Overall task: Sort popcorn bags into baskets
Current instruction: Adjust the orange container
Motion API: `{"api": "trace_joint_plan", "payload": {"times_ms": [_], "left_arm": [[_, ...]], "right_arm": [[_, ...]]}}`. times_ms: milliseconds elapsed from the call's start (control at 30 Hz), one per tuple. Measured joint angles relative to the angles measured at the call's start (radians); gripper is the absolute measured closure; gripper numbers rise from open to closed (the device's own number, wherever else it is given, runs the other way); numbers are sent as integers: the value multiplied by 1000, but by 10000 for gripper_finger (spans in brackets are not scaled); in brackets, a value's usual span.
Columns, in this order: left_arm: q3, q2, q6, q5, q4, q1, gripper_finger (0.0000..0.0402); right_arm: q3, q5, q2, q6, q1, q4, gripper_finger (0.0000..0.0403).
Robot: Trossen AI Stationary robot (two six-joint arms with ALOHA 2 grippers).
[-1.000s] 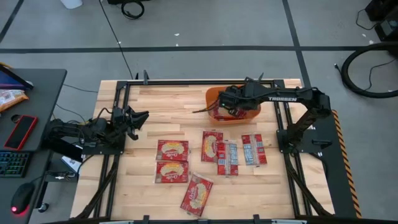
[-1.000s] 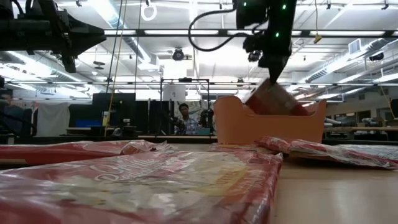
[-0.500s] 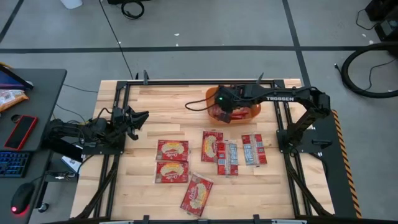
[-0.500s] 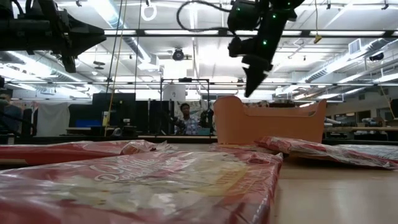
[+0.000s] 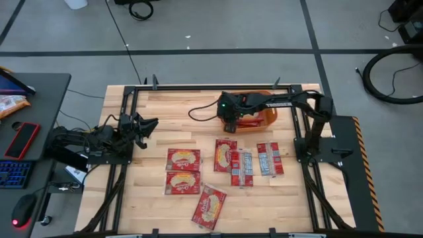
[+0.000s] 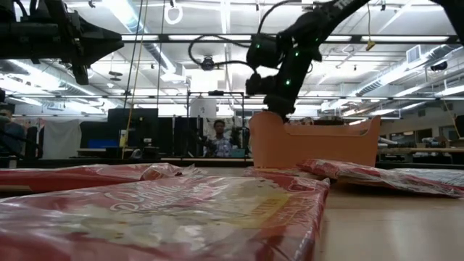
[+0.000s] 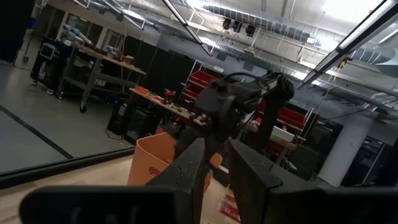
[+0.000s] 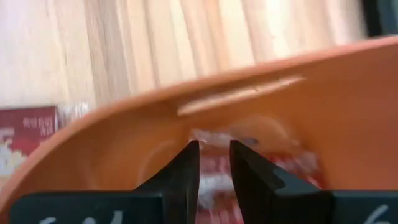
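Observation:
The orange basket (image 5: 268,114) stands on its base at the table's far middle, with red popcorn bags (image 8: 214,167) lying inside. My right gripper (image 5: 229,125) hangs part open over the basket's left end wall (image 6: 262,138), pointing down, and holds nothing. Several more popcorn bags lie flat on the table nearer me, among them one (image 5: 183,159) left of centre, one (image 5: 225,155) below the basket and a striped-back one (image 5: 269,158). My left gripper (image 5: 150,123) waits part open above the table's left side.
Bags (image 6: 167,203) fill the near table in the low view. A black cable (image 5: 201,114) loops off the right arm left of the basket. Bare wood lies between the left arm and the basket. A desk with a keyboard (image 5: 16,173) stands beyond the left edge. A person (image 6: 215,139) is in the room behind.
My right gripper held a bag tilted into the basket one second ago and has let it go; the bag now lies inside. The gripper then moved toward the table's left, from over the basket's middle to its left end wall, and came lower.

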Motion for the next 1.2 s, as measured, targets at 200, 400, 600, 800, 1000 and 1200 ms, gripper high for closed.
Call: {"api": "trace_joint_plan", "payload": {"times_ms": [200, 400, 600, 800, 1000, 1200], "left_arm": [[0, 0, 1, -1, 0, 0, 328], [0, 0, 2, -2, 0, 0, 328], [0, 0, 1, -2, 0, 0, 328], [0, 0, 2, -1, -1, 0, 328], [0, 0, 2, -1, -4, 0, 328], [0, 0, 0, -1, -4, 0, 328]], "right_arm": [[69, -47, 88, -55, -26, 59, 309], [235, -59, 193, -107, -26, 66, 311], [416, -59, 288, -131, -16, 28, 311], [530, 9, 287, -120, 17, -196, 311], [526, 7, 218, 8, 79, -431, 311], [516, 13, 210, 78, 164, -659, 311]]}}
